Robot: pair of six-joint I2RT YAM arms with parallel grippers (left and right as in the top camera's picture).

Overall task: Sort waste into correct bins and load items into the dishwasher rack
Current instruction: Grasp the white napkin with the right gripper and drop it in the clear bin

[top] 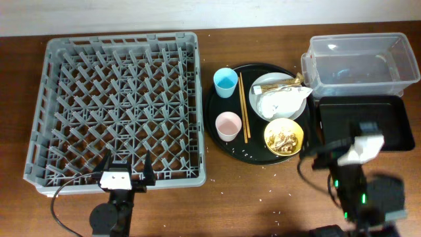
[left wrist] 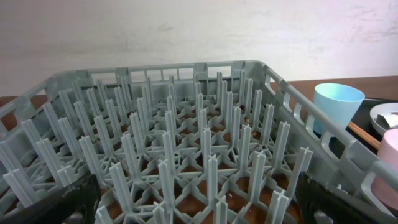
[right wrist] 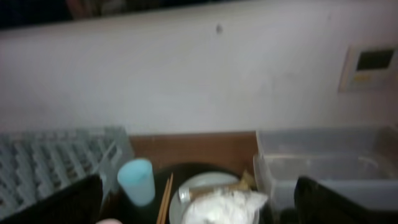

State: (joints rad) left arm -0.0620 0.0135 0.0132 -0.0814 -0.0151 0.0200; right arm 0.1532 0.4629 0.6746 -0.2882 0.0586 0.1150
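One pale-pink cup (left wrist: pixel 389 165) — half off-frame

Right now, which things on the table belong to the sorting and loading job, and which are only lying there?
Job: grey rack, clear tub, shallow black tray, blue cup, pink cup, chopsticks, plate, white paper wrapper, snack wrapper, yellow bowl, food scraps.
Only lying there: round black tray under the dishes, table.

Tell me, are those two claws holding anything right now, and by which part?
Nothing is held. The left gripper hangs open over the near edge of the dishwasher rack; the right gripper is open and empty too.
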